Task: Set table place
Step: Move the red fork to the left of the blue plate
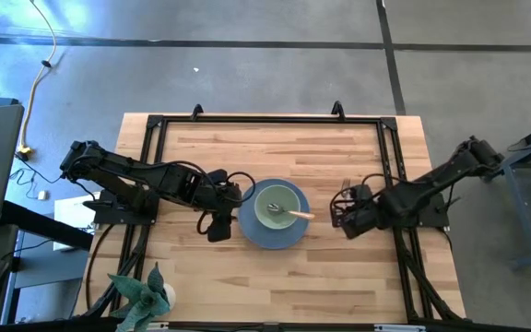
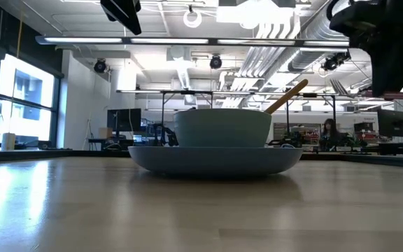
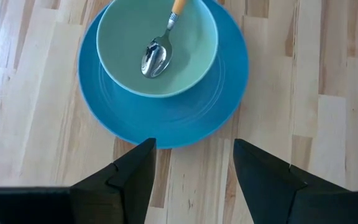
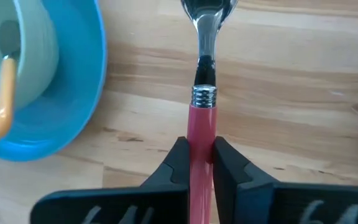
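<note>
Two fingers of the right gripper (image 4: 201, 165) pinch the fork (image 4: 202, 118) by its red handle, just beside the plate (image 1: 252, 232) on the table (image 1: 275, 267). The bowl (image 1: 278, 206) on the plate holds the spoon (image 1: 287, 214). The left gripper (image 3: 191, 171) hovers half open and empty near the plate's other edge.

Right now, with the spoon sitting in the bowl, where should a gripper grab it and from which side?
Probably by the yellow handle, not the metal scoop. The spoon lies with its scoop down inside the bowl and its handle slanting up over the rim toward the right arm's side, clear of the plate. Come from above on that side; the left gripper is open, the right gripper holds the fork.
</note>
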Controlling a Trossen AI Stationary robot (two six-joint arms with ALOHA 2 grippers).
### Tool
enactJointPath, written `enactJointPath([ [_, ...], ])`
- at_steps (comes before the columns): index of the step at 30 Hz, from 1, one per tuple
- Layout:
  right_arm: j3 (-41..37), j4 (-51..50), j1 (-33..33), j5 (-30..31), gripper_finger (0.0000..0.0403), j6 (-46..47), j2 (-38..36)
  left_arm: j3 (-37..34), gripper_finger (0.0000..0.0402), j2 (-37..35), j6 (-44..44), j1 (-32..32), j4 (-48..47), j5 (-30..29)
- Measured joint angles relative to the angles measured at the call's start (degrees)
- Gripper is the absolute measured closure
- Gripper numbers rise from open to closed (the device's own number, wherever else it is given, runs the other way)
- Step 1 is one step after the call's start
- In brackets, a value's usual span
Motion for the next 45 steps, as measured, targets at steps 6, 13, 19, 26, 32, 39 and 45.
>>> enactJointPath([
  [6, -0.08, 0.89, -2.7, -1.04, 0.0398, -2.83, 2.53, 0.0, 0.0199, 0.0, 0.0, 0.01, 0.04, 0.0],
  [13, -0.08, 6.57, -6.9, -2.02, 0.0398, -8.5, 7.77, 0.0, 0.0199, 0.0, 0.0, 0.0, 0.06, 0.0],
  [19, -0.08, 7.73, -9.64, -6.13, 0.0398, -12.31, 12.54, 0.0, 0.0199, 0.0, 0.0, 0.01, -0.05, 0.02],
  [26, -0.94, 13.48, -11.69, -6.05, 0.0398, -15.52, 14.84, 0.0, 0.0199, 0.0, 0.94, -0.01, -0.1, 0.16],
  [32, -8.26, 25.46, -11.76, -7.34, 0.0398, -13.12, 14.28, 0.0, 0.0199, 0.0, 1.03, -0.01, -0.81, 0.89],
  [39, -11.32, 29.33, -11.16, -8.4, 0.0398, -11.59, 14.28, 0.0, 0.0199, -0.04, 0.96, -0.01, -1.39, 0.92],
  [45, -8.68, 27.74, -12.15, -7.95, 0.0398, -14.95, 14.28, 0.0, 0.0199, -0.04, 0.58, -0.01, -1.32, 0.91],
])
